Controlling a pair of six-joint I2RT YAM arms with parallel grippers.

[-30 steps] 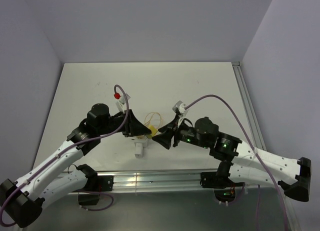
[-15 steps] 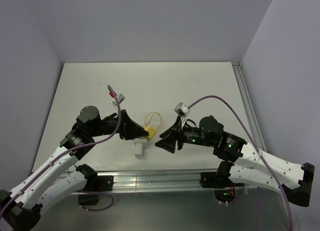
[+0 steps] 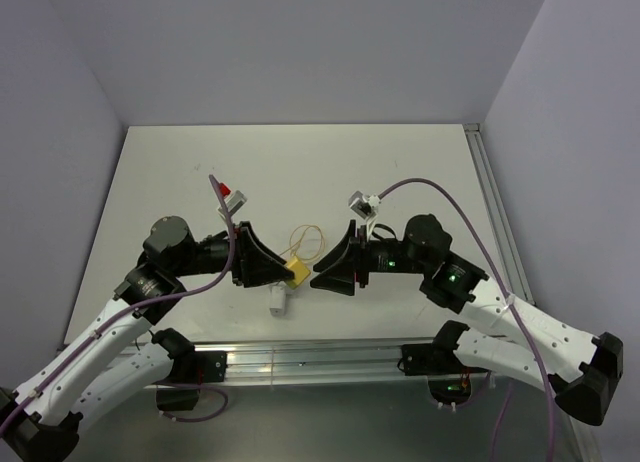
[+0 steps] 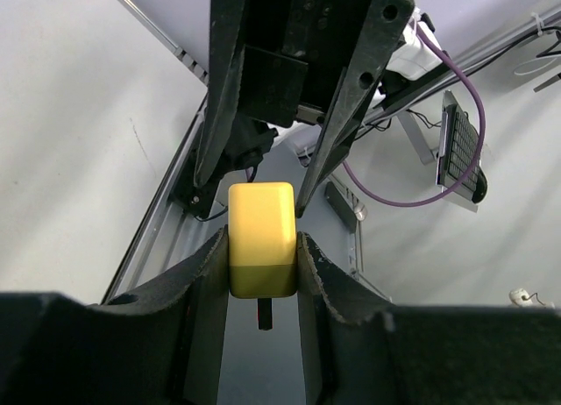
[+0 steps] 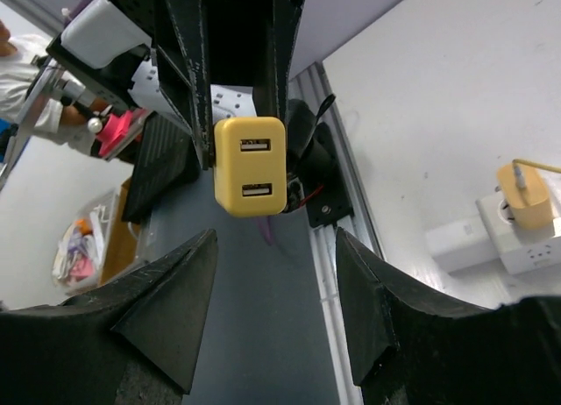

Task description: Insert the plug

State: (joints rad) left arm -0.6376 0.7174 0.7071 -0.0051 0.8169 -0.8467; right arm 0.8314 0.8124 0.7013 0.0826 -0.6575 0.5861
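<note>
The plug (image 4: 260, 234), a small yellow block with a dark prong at its end, is held between my left gripper's (image 4: 260, 258) fingers. In the top view it (image 3: 297, 270) hangs above the table's near middle, at the tip of my left gripper (image 3: 286, 268). In the right wrist view its face (image 5: 251, 164) shows two USB slots. My right gripper (image 5: 274, 247) is open and empty. It points at the plug from the right with a small gap between them, and also shows in the top view (image 3: 318, 273).
A small white socket block (image 3: 278, 300) lies on the table below the grippers. In the right wrist view it (image 5: 491, 243) carries another yellow connector (image 5: 524, 195), whose thin yellow wire loop (image 3: 306, 238) lies behind. A metal rail (image 3: 330, 357) runs along the near edge.
Both arms have swung their elbows outward and their grippers now point straight at each other. The plug has stayed in my left gripper, shifted slightly left.
</note>
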